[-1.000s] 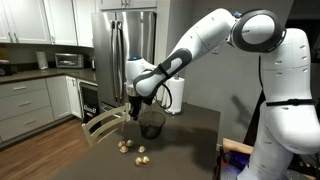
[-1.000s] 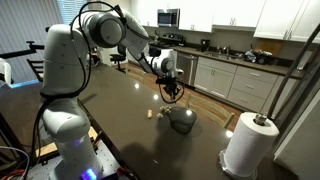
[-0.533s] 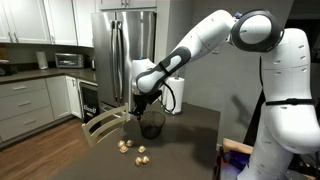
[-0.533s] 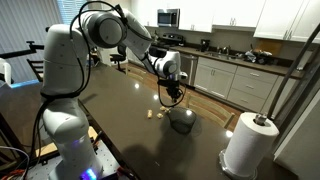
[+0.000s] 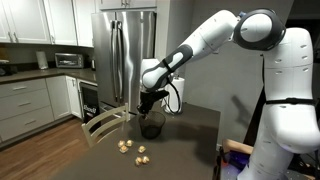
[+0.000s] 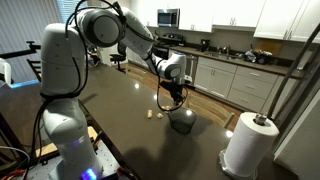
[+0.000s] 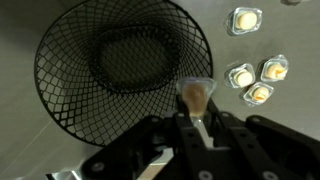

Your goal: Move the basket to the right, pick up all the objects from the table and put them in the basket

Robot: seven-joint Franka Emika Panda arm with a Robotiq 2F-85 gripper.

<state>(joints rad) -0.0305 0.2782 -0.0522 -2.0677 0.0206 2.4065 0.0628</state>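
The dark wire-mesh basket [image 7: 120, 60] stands empty on the brown-grey table [image 7: 300, 125]. My gripper [image 7: 195, 108] hovers at the basket's rim, shut on one pale tan object [image 7: 196, 93] in a clear wrapper. Several more objects [image 7: 258, 80] lie on the table just right of the basket in the wrist view. In both exterior views the gripper [image 5: 150, 102] [image 6: 172, 96] hangs just above the basket [image 5: 152, 125] [image 6: 182, 120], with the loose objects [image 5: 132, 149] [image 6: 153, 114] beside it.
A white paper-towel roll [image 6: 250, 142] stands on the table near the basket. A pale wooden chair [image 5: 101, 126] sits at the table's edge by the loose pieces. A steel fridge [image 5: 125, 50] and kitchen counters [image 6: 240, 75] stand behind.
My gripper has carried the held tan piece a little way sideways at the basket's rim. The basket and the pieces on the table have not moved.
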